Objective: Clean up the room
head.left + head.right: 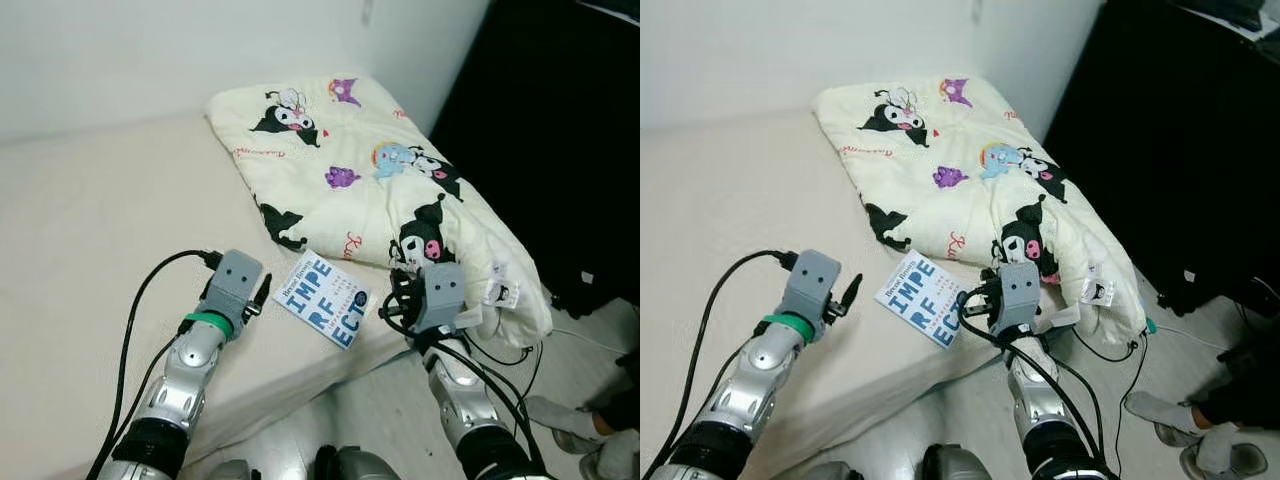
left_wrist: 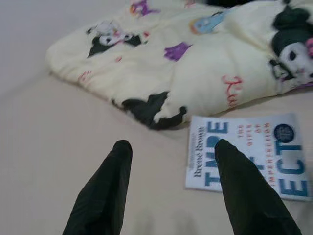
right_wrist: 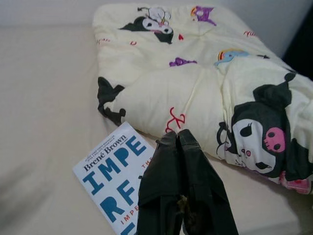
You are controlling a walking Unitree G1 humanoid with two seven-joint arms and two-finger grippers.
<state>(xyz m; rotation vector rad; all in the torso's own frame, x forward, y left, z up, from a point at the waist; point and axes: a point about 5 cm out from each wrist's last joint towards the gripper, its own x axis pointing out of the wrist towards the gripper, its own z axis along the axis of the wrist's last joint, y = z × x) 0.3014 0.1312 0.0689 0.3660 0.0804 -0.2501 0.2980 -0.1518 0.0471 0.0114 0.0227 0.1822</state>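
A white book [image 1: 325,300] with big blue letters lies flat on the beige bed [image 1: 100,220], close to its front edge. Right behind it lies a cream quilt [image 1: 370,170] printed with cartoon figures. My left gripper [image 2: 170,145] hovers high over the sheet just left of the book, open with nothing between its fingers. My right gripper [image 3: 177,133] is at the book's right end, shut and empty, with its tips over the book's [image 3: 115,171] corner next to the quilt's edge.
A tall black cabinet [image 1: 560,120] stands right of the bed. Black cables [image 1: 520,350] trail on the floor below the quilt's overhanging corner. Grey footwear [image 1: 570,415] lies on the floor at the lower right. White walls close the bed's far sides.
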